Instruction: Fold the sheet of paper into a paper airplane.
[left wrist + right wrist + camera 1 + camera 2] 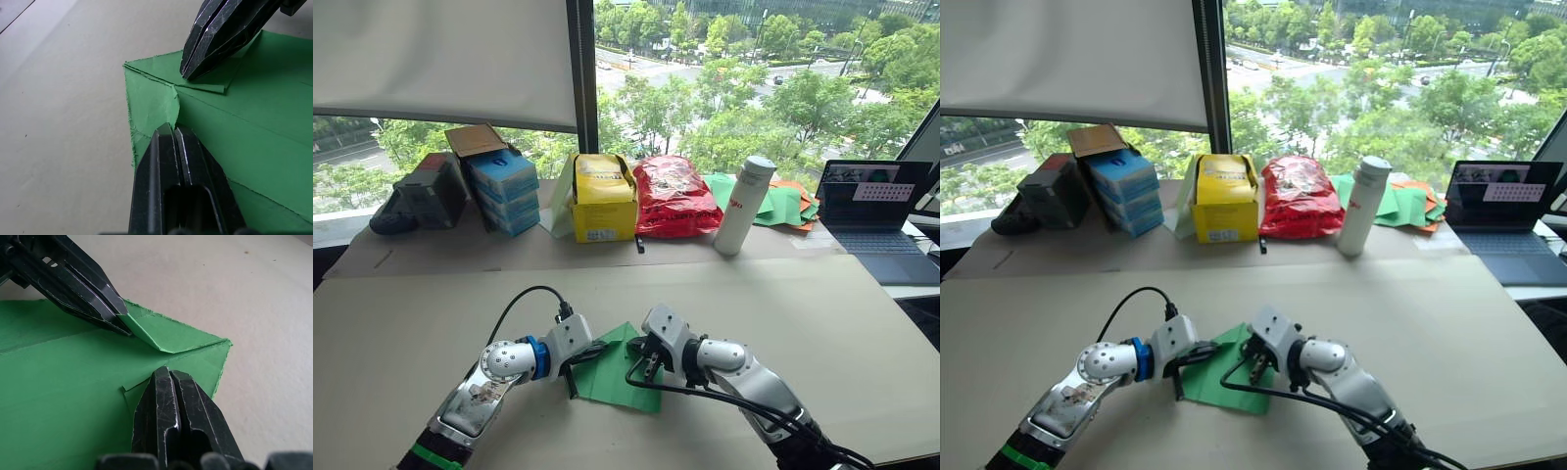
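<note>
Head views: a broad beige tabletop (862,343) runs under a big window, with trees and a road outside. Along its far edge stand a dark case (429,191), stacked blue boxes (501,186), a yellow box (603,197), a red bag (674,196), a white bottle (744,206), a pile of green and orange sheets (783,204) and a laptop (879,211). The sheet of paper (619,377) lies flat near the tabletop's near edge, between the 2 arms, with bare surface all around it. The left hand (597,349) and right hand (642,345) meet at its far corner.

Left wrist view: the left hand (173,128) has its 2 fingers pressed together, tips touching a raised, wrinkled flap at the sheet's (254,147) edge; whether they pinch it I cannot tell. The right hand (188,73), fingers together, presses a small folded corner.

Right wrist view: the right hand (168,372), fingers together, rests on the sheet (58,396) beside its corner. The left hand (124,325) pinches a folded flap lifted off the sheet.
</note>
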Robot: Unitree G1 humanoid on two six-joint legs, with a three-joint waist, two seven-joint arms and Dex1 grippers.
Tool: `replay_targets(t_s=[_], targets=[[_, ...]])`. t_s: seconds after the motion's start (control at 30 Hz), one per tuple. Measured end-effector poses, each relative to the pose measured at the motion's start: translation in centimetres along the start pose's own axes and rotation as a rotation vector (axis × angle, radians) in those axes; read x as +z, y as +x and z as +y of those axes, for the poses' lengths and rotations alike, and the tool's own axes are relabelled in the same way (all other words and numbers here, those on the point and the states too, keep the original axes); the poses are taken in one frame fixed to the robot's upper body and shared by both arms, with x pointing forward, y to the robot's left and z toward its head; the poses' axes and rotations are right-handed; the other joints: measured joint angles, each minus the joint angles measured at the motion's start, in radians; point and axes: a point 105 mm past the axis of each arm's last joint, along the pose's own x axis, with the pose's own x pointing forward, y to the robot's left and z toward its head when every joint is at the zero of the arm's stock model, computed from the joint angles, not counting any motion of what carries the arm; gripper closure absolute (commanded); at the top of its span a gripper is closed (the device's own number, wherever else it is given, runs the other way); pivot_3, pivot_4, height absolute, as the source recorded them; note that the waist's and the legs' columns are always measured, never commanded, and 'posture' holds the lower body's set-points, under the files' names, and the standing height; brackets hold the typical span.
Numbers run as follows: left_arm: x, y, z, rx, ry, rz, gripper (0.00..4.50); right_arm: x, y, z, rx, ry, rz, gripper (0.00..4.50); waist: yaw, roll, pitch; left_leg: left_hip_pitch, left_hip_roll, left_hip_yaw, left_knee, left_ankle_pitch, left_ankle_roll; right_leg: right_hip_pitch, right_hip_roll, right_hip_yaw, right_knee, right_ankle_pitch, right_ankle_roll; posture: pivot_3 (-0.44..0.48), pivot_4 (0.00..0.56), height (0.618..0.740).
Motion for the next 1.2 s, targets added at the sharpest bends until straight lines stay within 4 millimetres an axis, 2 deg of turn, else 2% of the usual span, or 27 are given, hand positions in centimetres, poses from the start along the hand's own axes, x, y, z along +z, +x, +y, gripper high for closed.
replay_targets(t_s=[0.07, 0.17, 0.23, 0.3, 0.37, 0.5, 0.57, 0.6, 0.83, 0.93, 1.0, 1.03, 1.1, 1.2], targets=[[0.0, 0.0, 0.0, -0.004, 0.003, -0.004, 4.47, 0.4, 0.1, -0.8, -0.046, 0.001, -0.03, 4.5, 0.001, 0.001, 0.0, 0.0, 0.0, 0.0, 0.0, 0.0, 0.0, 0.0, 0.001, -0.001, 0.0, 0.0, 0.0, 0.0, 0.15, 0.74], [0.0, 0.0, 0.0, -0.008, 0.008, -0.006, 4.47, 2.1, 0.2, -1.7, -0.089, -0.014, -0.118, 4.5, 0.0, 0.001, 0.001, 0.0, 0.0, 0.0, 0.0, 0.0, -0.001, 0.0, 0.002, -0.002, 0.0, 0.0, 0.0, 0.0, 0.15, 0.74], [0.0, 0.0, 0.0, -0.009, 0.009, -0.005, 4.47, 3.5, 0.4, -1.9, -0.091, -0.036, -0.177, 4.5, 0.0, 0.001, 0.001, 0.0, 0.0, 0.0, 0.0, 0.001, -0.001, 0.0, 0.008, -0.003, 0.0, 0.0, 0.001, 0.0, 0.15, 0.74], [0.0, 0.1, 0.0, -0.011, 0.012, -0.005, 4.47, 3.9, 1.0, -1.8, -0.081, -0.056, -0.191, 4.5, 0.001, 0.001, 0.001, 0.0, 0.0, 0.0, 0.0, 0.0, -0.001, 0.001, 0.009, -0.004, 0.0, 0.0, 0.0, 0.0, 0.15, 0.74], [0.0, 0.1, 0.0, -0.014, 0.014, -0.004, 4.47, 3.3, 1.5, -1.8, -0.078, -0.071, -0.158, 4.5, 0.001, 0.001, 0.001, 0.0, 0.0, 0.0, 0.001, 0.0, 0.0, 0.001, 0.009, -0.004, 0.0, 0.0, 0.001, 0.0, 0.15, 0.74], [0.1, 0.1, 0.0, -0.016, 0.016, -0.005, 4.47, 0.7, 2.3, -1.8, -0.059, -0.08, -0.046, 4.5, 0.001, 0.001, 0.001, -0.001, 0.0, 0.0, 0.001, 0.002, -0.004, 0.001, 0.009, -0.004, 0.0, 0.0, 0.001, 0.0, 0.15, 0.74], [0.0, 0.1, 0.0, -0.015, 0.018, -0.001, 4.47, 0.5, 2.3, -1.7, -0.055, -0.082, -0.037, 4.5, 0.001, 0.001, 0.001, 0.001, 0.0, 0.0, 0.001, 0.002, -0.004, 0.001, 0.009, -0.004, 0.0, 0.0, 0.001, 0.0, 0.15, 0.74], [0.0, 0.1, 0.0, -0.014, 0.018, -0.001, 3.93, 0.5, 2.3, -1.7, -0.054, -0.084, -0.031, 4.5, 0.001, 0.001, 0.001, 0.001, 0.0, 0.0, 0.001, 0.002, -0.003, 0.001, 0.009, -0.004, 0.0, 0.0, 0.001, 0.0, 0.15, 0.74], [0.2, -0.4, 0.2, -0.016, -0.042, 0.007, 1.66, 0.5, 2.2, -1.5, -0.053, -0.109, -0.016, 4.5, -0.001, 0.001, 0.001, 0.001, 0.0, 0.0, 0.001, 0.0, 0.0, 0.002, 0.009, -0.004, 0.0, 0.0, 0.001, 0.0, 0.15, 0.74], [0.5, -1.5, 0.6, -0.036, -0.181, -0.01, 1.66, 0.6, 2.3, -1.4, -0.052, -0.106, -0.017, 4.5, -0.004, 0.001, 0.001, 0.001, 0.001, 0.0, 0.001, 0.001, -0.001, 0.001, 0.01, -0.004, 0.001, 0.0, 0.001, 0.0, 0.15, 0.74], [1.2, -2.8, 2.1, -0.033, -0.248, -0.032, 1.66, 0.6, 2.3, -1.4, -0.052, -0.108, -0.016, 4.5, -0.005, 0.001, 0.001, 0.001, 0.001, 0.0, 0.001, 0.002, -0.003, 0.001, 0.011, -0.004, 0.001, 0.0, 0.0, 0.0, 0.15, 0.74], [1.9, -3.4, 3.0, -0.027, -0.266, -0.054, 2.22, 0.5, 2.4, -1.4, -0.051, -0.111, -0.014, 4.5, -0.004, 0.001, 0.001, 0.001, 0.001, 0.0, 0.001, 0.003, -0.005, 0.001, 0.011, -0.004, 0.001, 0.0, 0.001, 0.0, 0.15, 0.74], [3.3, -4.1, 4.1, -0.021, -0.279, -0.101, 2.84, 0.5, 2.4, -1.3, -0.049, -0.111, -0.01, 4.5, -0.005, 0.001, 0.001, 0.002, 0.0, 0.0, 0.001, 0.003, -0.006, 0.003, 0.011, -0.004, 0.0, 0.0, 0.001, 0.0, 0.15, 0.74], [4.3, -3.6, 4.4, -0.044, -0.31, -0.141, 3.83, 0.5, 2.4, -1.2, -0.044, -0.108, 0.004, 4.5, -0.006, 0.001, 0.001, 0.003, 0.0, 0.0, 0.001, 0.004, -0.006, 0.003, 0.011, -0.003, 0.0, 0.0, 0.001, 0.0, 0.15, 0.74]])
